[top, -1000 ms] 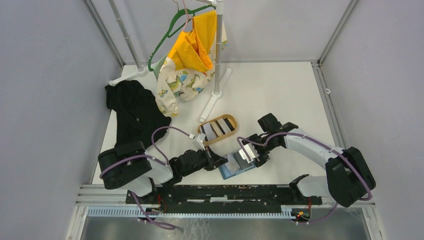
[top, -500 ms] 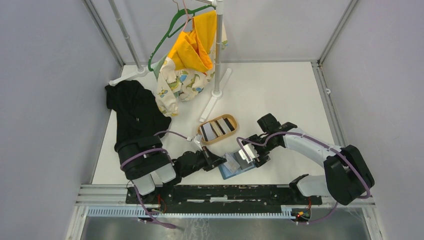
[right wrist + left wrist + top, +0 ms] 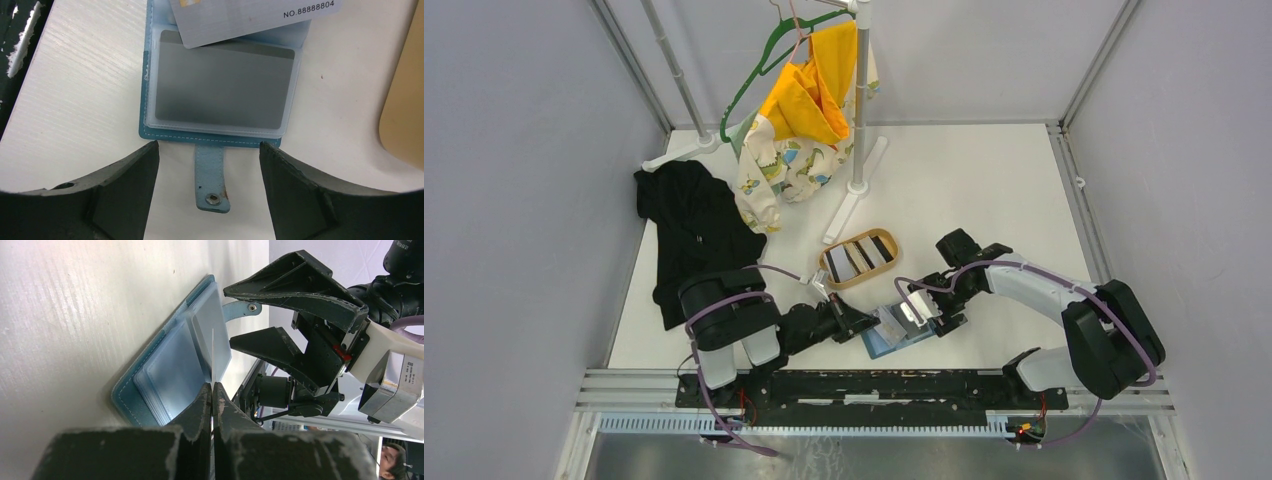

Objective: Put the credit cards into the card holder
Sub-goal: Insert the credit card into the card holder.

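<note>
- The card holder [image 3: 902, 332] lies open and flat on the table [image 3: 984, 190], close to the near edge. It sits between the two arms, just near of the tray [image 3: 894, 255].
- The left gripper [image 3: 212, 390] has its fingers pressed tight together on one light grey card [image 3: 250, 15]. The card has a number printed on it.
- That card hangs over the left half of the holder, on its thin edge in the left wrist view. I cannot tell if its edge has gone into a pocket yet.
- The right gripper [image 3: 207, 150] has its fingers spread wide and holds nothing. It hovers over the right end of the holder, with the snap tab [image 3: 212, 175] between the fingers.
- Something dark grey shows inside the clear pocket [image 3: 222, 95] (maybe a card, maybe just the pocket's back).
- Other credit cards [image 3: 861, 256] lie side by side in the tray, looking like stripes.
- So I think the job is only partly done. This card must slide in, and then the ones in the tray need to follow.
</note>
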Motion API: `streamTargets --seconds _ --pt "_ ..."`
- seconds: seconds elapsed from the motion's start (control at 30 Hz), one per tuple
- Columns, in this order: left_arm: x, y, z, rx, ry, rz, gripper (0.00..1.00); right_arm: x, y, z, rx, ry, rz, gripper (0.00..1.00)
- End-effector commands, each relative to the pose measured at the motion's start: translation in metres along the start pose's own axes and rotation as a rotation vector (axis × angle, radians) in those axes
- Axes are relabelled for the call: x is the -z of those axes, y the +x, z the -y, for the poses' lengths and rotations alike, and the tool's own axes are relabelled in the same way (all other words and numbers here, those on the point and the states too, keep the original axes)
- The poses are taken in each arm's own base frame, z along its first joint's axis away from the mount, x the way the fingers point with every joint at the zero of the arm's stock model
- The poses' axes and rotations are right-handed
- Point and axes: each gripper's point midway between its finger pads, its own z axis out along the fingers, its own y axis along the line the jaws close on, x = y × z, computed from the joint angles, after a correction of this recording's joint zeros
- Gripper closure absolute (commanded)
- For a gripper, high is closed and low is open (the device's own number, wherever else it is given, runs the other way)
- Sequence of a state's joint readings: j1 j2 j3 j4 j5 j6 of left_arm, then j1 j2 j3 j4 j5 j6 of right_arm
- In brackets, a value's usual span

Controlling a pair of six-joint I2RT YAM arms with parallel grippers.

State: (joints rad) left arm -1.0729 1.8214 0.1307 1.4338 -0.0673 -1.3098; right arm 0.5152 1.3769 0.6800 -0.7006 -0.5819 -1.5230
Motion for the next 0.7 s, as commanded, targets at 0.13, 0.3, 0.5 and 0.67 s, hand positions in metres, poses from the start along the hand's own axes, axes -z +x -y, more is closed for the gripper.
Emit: streamTargets --seconds 0.13,0.3,0.5,0.67 --pt "0.001 -0.001 0.007 0.074 0.04 0.006 0.98 -0.001 0.002 -0.005 0.008 -0.023 -0.013 0.21" --pt "-0.001 0.002 0.001 0.096 0.029 -0.007 0.98 -0.001 0.003 -0.005 0.006 -0.02 -0.021 0.21" --pt "-0.001 0.004 -0.004 0.097 0.005 -0.01 0.98 -0.003 0.005 -0.007 0.001 -0.029 -0.027 0.22" --pt "-0.005 0.007 -0.007 0.085 -0.023 -0.027 0.98 -0.005 0.003 -0.007 0.004 -0.034 -0.026 0.22"
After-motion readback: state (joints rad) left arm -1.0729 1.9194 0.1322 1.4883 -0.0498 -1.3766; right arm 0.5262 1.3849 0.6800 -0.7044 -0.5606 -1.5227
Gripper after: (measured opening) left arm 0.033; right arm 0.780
